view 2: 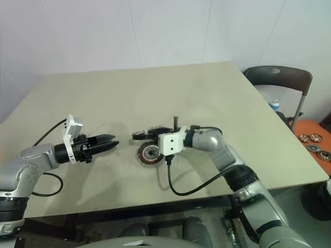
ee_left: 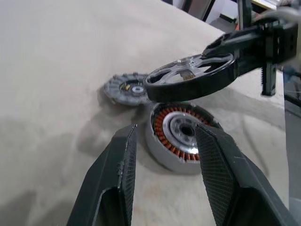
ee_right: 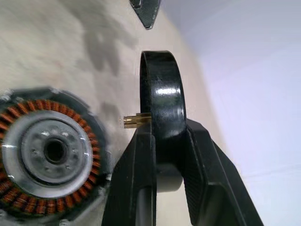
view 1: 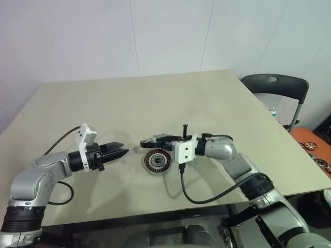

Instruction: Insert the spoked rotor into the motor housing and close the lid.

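Right gripper (ee_right: 162,155) pinches the rotor (ee_left: 190,77) by its rim above the housing (ee_left: 181,136); I'd level it, center the hub, then lower. Left gripper (ee_left: 164,155) sits spread, empty.

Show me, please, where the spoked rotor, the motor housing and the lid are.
spoked rotor (ee_left: 197,84): left wrist view, on its dark rim.
motor housing (ee_left: 165,137): left wrist view, on the copper windings.
lid (ee_left: 123,88): left wrist view, on its grey slotted face.

The spoked rotor (ee_left: 190,77) has a glossy black rim and silvery metal spokes; the motor housing (ee_left: 181,136) shows copper windings; the table (view 1: 155,98) looks matt.
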You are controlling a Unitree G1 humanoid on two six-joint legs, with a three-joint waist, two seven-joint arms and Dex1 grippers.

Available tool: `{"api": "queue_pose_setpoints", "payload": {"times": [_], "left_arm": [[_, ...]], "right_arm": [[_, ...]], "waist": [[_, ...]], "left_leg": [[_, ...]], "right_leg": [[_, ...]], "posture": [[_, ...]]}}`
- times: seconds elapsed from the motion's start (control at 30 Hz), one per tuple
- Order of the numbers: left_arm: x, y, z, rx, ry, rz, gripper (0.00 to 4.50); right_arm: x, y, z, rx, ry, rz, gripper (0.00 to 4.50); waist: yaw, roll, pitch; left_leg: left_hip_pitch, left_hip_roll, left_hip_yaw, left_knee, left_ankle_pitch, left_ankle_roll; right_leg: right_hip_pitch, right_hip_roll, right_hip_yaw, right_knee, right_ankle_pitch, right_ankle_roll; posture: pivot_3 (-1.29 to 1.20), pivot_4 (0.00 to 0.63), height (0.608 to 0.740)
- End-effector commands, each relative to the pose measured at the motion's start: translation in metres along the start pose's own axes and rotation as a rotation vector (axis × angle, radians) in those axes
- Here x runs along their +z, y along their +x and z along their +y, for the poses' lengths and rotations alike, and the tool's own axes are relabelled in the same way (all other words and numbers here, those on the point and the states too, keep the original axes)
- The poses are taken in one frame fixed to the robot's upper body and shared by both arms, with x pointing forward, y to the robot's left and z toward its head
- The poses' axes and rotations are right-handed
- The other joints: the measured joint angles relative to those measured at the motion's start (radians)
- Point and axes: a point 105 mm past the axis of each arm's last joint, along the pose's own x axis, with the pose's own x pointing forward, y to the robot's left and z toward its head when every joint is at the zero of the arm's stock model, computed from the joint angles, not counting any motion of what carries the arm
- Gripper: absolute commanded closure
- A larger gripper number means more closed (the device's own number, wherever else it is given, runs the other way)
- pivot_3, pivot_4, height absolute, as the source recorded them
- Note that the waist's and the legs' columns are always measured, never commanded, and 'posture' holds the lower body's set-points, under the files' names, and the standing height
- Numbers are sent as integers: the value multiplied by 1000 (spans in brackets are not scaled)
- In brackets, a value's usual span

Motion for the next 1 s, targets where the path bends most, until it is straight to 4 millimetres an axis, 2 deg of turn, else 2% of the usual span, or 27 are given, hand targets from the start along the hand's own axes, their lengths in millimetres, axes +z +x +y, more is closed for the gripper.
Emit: {"api": "queue_pose_setpoints", "payload": {"times": [0.03, 0.1, 0.2, 0.33, 0.53, 1.0], "left_arm": [[9, -1, 1, -6, 39, 4, 2409], [11, -1, 2, -9, 40, 5, 2409], [11, -2, 3, -9, 40, 10, 2409], [11, -3, 4, -7, 42, 14, 2409], [11, -2, 2, -6, 43, 7, 2409], [10, -1, 0, 8, 41, -11, 2409]], "right_arm": [[8, -5, -15, -147, -130, -43, 4099], [7, -7, -17, -212, -166, -42, 4099], [6, -9, -9, -223, -204, -56, 4099], [6, -9, 19, -129, -234, -93, 4099], [3, -9, 38, -48, -265, -126, 4099], [-13, -6, 48, -33, -300, -90, 4099]], "waist": [[-1, 0, 0], [0, 0, 0], [0, -1, 0], [0, -1, 0], [-3, -1, 0], [-3, -2, -1]], "left_leg": [[0, 0, 1, 0, 0, 0], [1, 0, 2, 0, 0, 0], [0, 0, 2, 0, 0, 0], [0, 0, 3, 0, 0, 0], [1, 0, 3, 0, 0, 0], [1, 0, 4, 0, 0, 0]], "right_leg": [[0, 0, 1, 0, 0, 0], [0, 0, 1, 0, 0, 0], [0, 0, 2, 0, 0, 0], [0, 0, 2, -1, 0, 0], [0, 0, 3, 0, 0, 0], [0, 1, 4, 0, 0, 0]], "posture": [[0, 0, 740], [0, 0, 740], [0, 0, 740], [0, 0, 740], [0, 0, 740], [0, 0, 740]]}}
